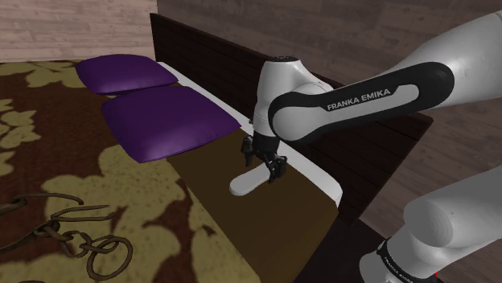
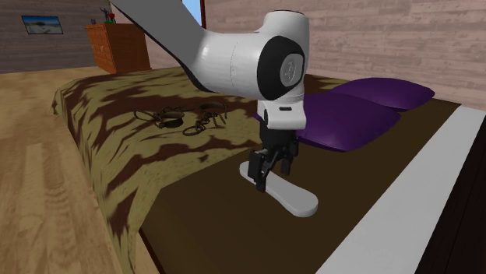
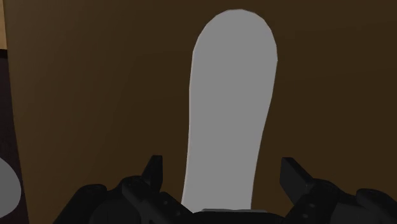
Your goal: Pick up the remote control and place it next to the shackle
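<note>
Over the brown bedspread (image 3: 95,95), the pincer (image 3: 222,170) stands wide apart astride the grey remote control (image 3: 232,95), touching neither side.

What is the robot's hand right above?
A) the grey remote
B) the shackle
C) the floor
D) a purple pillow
A: the open gripper hangs over the remote, straddling it without touching.

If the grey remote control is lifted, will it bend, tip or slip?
The remote control looks like a flat one-piece slab, so probably stiff and unlikely to roll. It is long, and the open end effector straddles it near one end, so it may tilt when lifted. Its plain smooth surface might slip.
</note>
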Robot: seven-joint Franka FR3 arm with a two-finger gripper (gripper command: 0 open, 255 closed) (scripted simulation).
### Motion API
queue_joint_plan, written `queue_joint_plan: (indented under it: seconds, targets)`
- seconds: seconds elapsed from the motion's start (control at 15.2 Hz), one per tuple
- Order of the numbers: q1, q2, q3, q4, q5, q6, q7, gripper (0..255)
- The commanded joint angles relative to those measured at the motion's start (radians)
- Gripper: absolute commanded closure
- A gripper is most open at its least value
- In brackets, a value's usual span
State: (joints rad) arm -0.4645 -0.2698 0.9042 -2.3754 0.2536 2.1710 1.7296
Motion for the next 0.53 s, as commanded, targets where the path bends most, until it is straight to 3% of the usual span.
queue_joint_plan:
  seconds: [0.0, 0.33, 0.4, 0.46]
  targets:
    - [-0.002, 0.005, 0.003, -0.001, -0.003, 0.006, 0.003, 0]
    - [-0.002, 0.005, 0.003, -0.001, -0.003, 0.006, 0.003, 0]
    - [-0.002, 0.005, 0.003, -0.001, -0.003, 0.006, 0.003, 255]
    - [-0.002, 0.005, 0.003, -0.001, -0.003, 0.006, 0.003, 255]
